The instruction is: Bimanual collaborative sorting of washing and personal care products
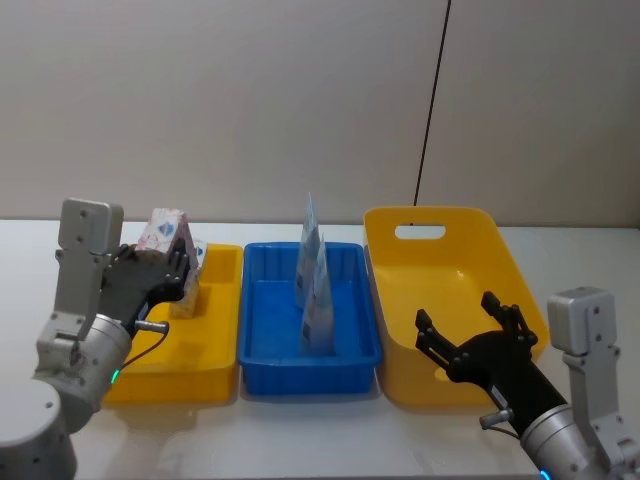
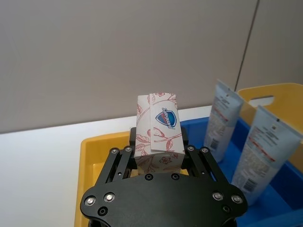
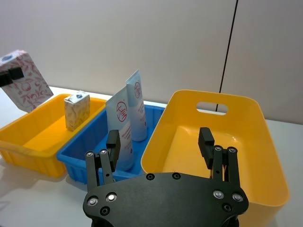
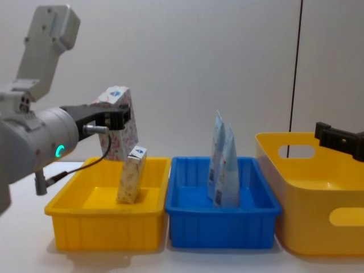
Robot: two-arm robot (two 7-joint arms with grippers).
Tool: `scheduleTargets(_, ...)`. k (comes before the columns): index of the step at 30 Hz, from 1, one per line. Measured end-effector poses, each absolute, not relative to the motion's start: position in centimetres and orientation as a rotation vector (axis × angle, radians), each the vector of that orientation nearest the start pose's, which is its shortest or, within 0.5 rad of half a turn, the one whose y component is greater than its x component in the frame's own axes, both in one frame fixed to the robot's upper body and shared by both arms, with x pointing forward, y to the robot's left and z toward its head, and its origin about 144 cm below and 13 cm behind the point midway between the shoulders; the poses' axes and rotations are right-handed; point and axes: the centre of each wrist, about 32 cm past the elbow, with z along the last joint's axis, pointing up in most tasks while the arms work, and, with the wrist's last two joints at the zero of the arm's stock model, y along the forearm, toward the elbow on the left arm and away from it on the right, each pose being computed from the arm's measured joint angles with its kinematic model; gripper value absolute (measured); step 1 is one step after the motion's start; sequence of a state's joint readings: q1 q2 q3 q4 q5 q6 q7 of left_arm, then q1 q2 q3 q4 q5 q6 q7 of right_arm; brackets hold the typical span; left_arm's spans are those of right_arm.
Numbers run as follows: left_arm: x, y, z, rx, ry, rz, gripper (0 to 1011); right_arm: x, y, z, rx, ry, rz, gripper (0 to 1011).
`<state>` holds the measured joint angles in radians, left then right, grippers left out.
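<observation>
Holding one soap pack between closed fingers, my left gripper hangs above the far end of the small yellow bin on the left. The pack sits tilted in the grip, with much of it outside the pads.

Finding: a soft pack held this way may, in my judgement, pivot or slip if I swing quickly.

A second soap pack stands leaning inside the same bin, just below the held one and near it.

Risk: letting go from this height could knock the standing pack over, or the dropped pack could glance off the rim and land on the table.

Two tall tubes stand upright in the blue bin, just to the right. A wide sweep that way could topple them.

My right gripper hovers wide open and empty over the near part of the large yellow bin on the right, well apart from the work.
</observation>
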<state>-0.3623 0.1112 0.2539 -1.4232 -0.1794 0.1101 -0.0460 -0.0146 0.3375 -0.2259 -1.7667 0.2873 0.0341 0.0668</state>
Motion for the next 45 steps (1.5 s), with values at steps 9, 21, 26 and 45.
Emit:
scheduleTargets(9, 53.4, 20.2, 123.9, -0.029, -0.121, 1.152, 407, 44.3, -23.7, 118.9, 0.026, -0.075, -1.229, 1000)
scheduleTargets(21, 51.6, 22.5, 125.6, 0.009, -0.166, 0.969, 407, 44.3, -23.7, 118.9, 0.026, -0.075, -1.229, 1000)
scheduleTargets(26, 50.9, 23.6, 126.1, 0.027, -0.176, 0.88, 407, 44.3, -23.7, 118.9, 0.026, -0.075, -1.23, 1000)
scheduleTargets(45, 50.6, 25.4, 126.9, 0.064, -0.202, 0.551, 407, 44.3, -23.7, 118.9, 0.026, -0.075, -1.229, 1000)
